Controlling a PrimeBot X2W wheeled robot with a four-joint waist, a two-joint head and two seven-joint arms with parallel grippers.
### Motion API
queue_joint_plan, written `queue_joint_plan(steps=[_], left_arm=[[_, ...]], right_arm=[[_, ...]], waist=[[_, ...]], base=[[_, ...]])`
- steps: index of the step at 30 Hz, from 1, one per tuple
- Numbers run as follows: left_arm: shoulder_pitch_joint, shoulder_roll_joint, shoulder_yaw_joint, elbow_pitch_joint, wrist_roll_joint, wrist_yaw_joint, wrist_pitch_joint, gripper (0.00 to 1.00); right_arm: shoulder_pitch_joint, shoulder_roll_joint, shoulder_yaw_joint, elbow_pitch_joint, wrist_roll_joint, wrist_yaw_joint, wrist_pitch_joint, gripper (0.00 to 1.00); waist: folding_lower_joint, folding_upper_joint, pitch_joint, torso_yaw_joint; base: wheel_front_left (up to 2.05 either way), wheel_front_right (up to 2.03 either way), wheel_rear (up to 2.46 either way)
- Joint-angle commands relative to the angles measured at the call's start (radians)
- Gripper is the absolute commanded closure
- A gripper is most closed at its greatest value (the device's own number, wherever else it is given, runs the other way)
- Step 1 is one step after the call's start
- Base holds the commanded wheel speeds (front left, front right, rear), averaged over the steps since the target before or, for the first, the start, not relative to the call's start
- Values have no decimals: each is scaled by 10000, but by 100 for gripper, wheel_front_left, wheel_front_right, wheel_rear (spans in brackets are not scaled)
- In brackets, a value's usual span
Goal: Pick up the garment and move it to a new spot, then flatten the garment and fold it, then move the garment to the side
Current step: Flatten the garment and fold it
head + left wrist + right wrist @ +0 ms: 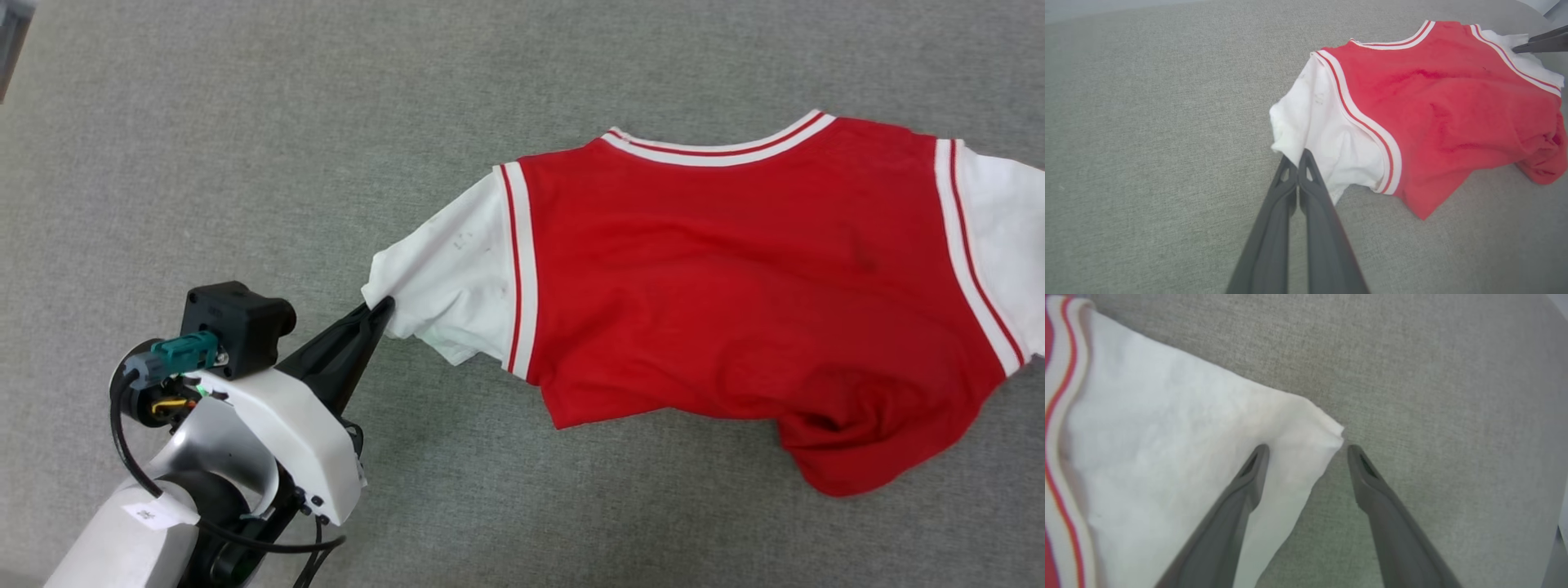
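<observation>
Where the left claw (380, 314) pinches shut on one cuff (388, 282) at centre left, note the right claw (1306, 451) gaping astride the other cuff (1327, 437), gripping nothing. The shirt (735, 269) lies centre-right with its hem (849, 457) bunched at lower right. Flattening looks unfinished; you still have the fold and the move aside to do.

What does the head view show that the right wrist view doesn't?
Head view: the red T-shirt's whole red body, its striped collar, bunched hem, and the left end effector shut on one white sleeve's edge. Right wrist view: the right end effector open, one finger over the other white sleeve's corner, the other over the grey fabric surface. Shared: that sleeve with its striped shoulder trim, and the grey surface.
</observation>
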State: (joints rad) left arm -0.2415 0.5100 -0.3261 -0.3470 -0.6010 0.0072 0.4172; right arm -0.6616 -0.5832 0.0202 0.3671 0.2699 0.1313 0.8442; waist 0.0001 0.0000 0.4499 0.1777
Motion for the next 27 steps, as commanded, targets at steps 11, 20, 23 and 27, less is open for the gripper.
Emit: queue_joint_plan(steps=[11,20,23,27], left_arm=[[-206,-14,28,442,-175,-201,-267,100],[157,83,339,937,-261,-93,-652,100],[334,147,567,1007,-265,6,-906,100],[492,305,949,897,-205,176,-1238,100]], right_arm=[[184,-69,1039,995,349,-9,-567,100],[-43,-67,1173,965,166,-10,-2889,100],[-125,-37,1102,951,215,-12,-3738,100],[-297,25,953,770,330,-12,-4465,100]], waist=[[-1,0,-91,143],[-1,0,-1124,-332],[-1,0,-1652,-564],[-1,0,-2307,-845]], base=[[0,0,0],[0,0,0],[0,0,0],[0,0,0]])
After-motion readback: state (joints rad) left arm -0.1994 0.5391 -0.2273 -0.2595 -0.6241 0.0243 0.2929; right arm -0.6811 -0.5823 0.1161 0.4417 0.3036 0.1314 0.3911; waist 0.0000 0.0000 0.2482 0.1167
